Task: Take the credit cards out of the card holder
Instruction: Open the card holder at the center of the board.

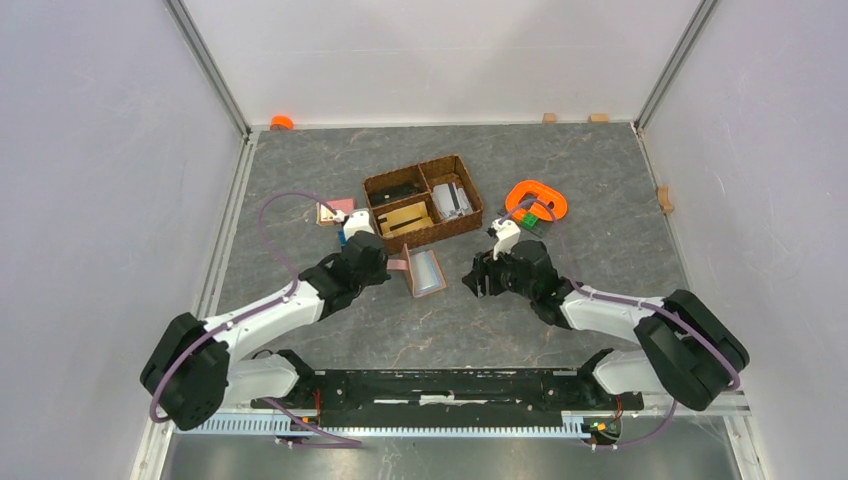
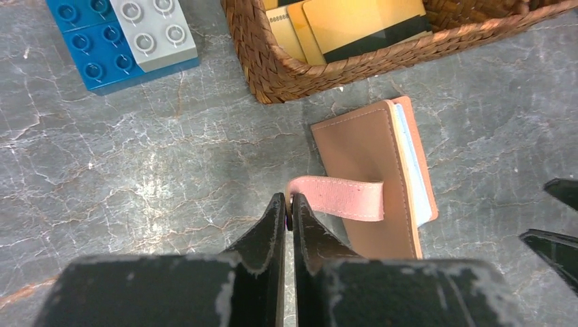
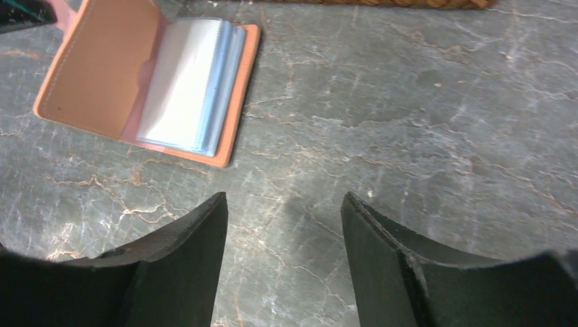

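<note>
The reddish-brown card holder (image 1: 427, 272) lies on the table in front of the basket, with one cover raised (image 3: 95, 75). Pale white-blue leaves (image 3: 184, 82) show inside it; I cannot tell cards from sleeves among them. My left gripper (image 2: 287, 204) is shut on the end of the holder's pink strap tab (image 2: 341, 197), left of the holder (image 2: 368, 157). My right gripper (image 3: 283, 204) stands open over bare table a little to the holder's right, with nothing between its fingers. In the top view it sits at the holder's right side (image 1: 478, 278).
A brown woven divided basket (image 1: 470, 195) stands just behind the holder, with tan cards (image 2: 361, 24) and grey flat pieces (image 1: 452, 198) inside. Blue and grey blocks (image 2: 123, 41) lie left of it, beside a pink-and-tan piece (image 1: 335, 210). An orange object (image 1: 537, 197) lies to the right.
</note>
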You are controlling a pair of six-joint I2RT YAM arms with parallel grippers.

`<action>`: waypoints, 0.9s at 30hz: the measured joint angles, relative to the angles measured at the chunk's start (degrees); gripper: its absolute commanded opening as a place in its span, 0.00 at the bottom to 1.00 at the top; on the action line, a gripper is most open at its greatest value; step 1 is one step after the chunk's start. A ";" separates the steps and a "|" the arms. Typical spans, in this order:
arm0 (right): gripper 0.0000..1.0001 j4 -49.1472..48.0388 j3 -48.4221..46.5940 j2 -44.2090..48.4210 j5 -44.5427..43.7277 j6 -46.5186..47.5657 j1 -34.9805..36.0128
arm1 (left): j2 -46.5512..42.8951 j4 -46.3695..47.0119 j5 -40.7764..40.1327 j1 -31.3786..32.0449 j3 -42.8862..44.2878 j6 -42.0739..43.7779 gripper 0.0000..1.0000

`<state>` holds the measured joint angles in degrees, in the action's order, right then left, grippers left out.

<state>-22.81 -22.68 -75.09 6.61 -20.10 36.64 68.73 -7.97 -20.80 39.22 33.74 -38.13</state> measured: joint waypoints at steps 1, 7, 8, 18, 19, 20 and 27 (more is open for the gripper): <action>0.62 -0.33 -0.13 -0.37 0.02 0.24 0.48 | -0.68 -0.26 -0.20 0.00 0.00 0.00 0.10; 0.39 -4.76 -3.85 -6.60 0.42 0.92 4.20 | -4.94 -0.70 -3.21 0.00 -0.04 -0.07 0.12; 0.34 -5.07 -5.14 -7.89 0.39 0.98 5.05 | -5.05 -0.72 -3.39 0.00 -0.04 -0.09 0.12; 0.22 -6.64 -22.32 -23.85 -0.20 2.67 13.60 | -2.71 -1.22 -1.20 0.00 -0.04 0.44 0.61; 0.21 -6.62 -22.91 -24.98 -0.11 2.78 13.84 | -2.71 -0.66 0.39 -0.02 -0.13 0.61 0.65; 0.21 -6.43 -23.28 -25.92 0.09 2.86 13.94 | -2.71 0.20 1.66 -0.02 -0.24 0.81 0.67; 0.20 -5.64 -23.76 -28.92 2.34 3.02 14.27 | -1.88 3.28 5.03 0.00 -0.46 1.18 0.77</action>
<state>-28.45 -46.44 -104.01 8.95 -17.08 50.92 66.85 -4.69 -15.77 39.22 33.28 -36.95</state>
